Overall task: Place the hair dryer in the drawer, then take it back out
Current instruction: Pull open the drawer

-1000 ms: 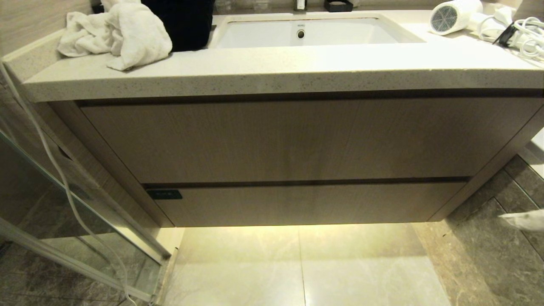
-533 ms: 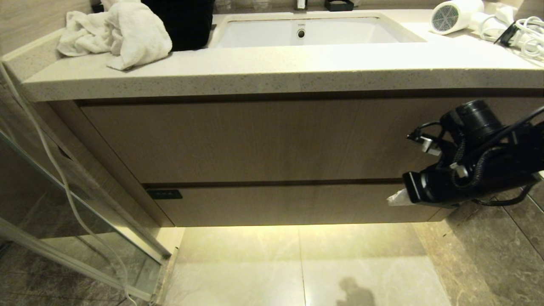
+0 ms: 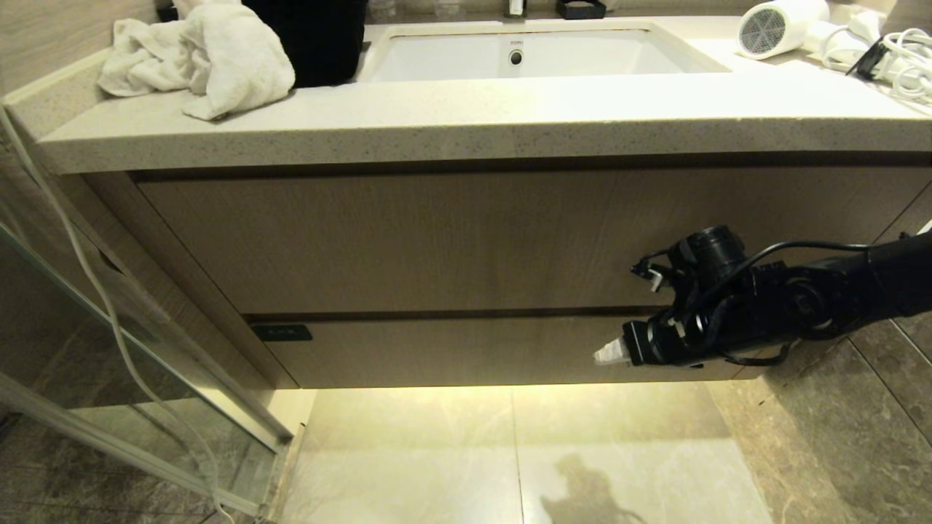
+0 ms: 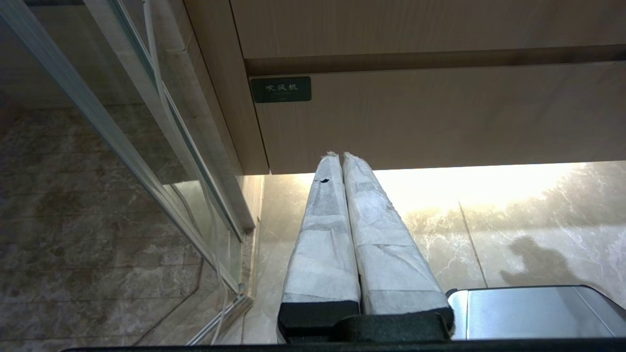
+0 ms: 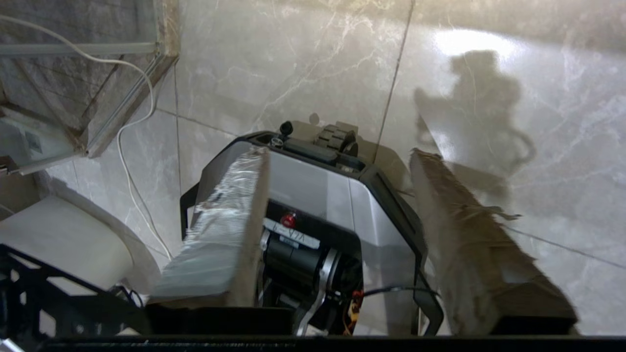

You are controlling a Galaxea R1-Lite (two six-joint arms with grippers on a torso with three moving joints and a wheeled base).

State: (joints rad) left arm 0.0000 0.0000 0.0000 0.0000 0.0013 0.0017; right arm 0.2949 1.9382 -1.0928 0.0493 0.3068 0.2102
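Hair dryer (image 3: pixel 780 28) on counter (image 3: pixel 466 116); drawer (image 3: pixel 510 349) closed; right end effector (image 3: pixel 608 354) open, empty.

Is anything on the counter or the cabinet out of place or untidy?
Two small things. The white towel lies crumpled on the counter, not folded. The hair dryer lies on its side with its cord in a loose tangle. The drawer is shut and straight.

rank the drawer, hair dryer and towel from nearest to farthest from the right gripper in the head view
From the right gripper, low at the vanity's right:
1. drawer: its shut front is right behind the fingertips.
2. hair dryer: up on the counter's far right corner.
3. towel: on the counter's far left end, clearly farthest.
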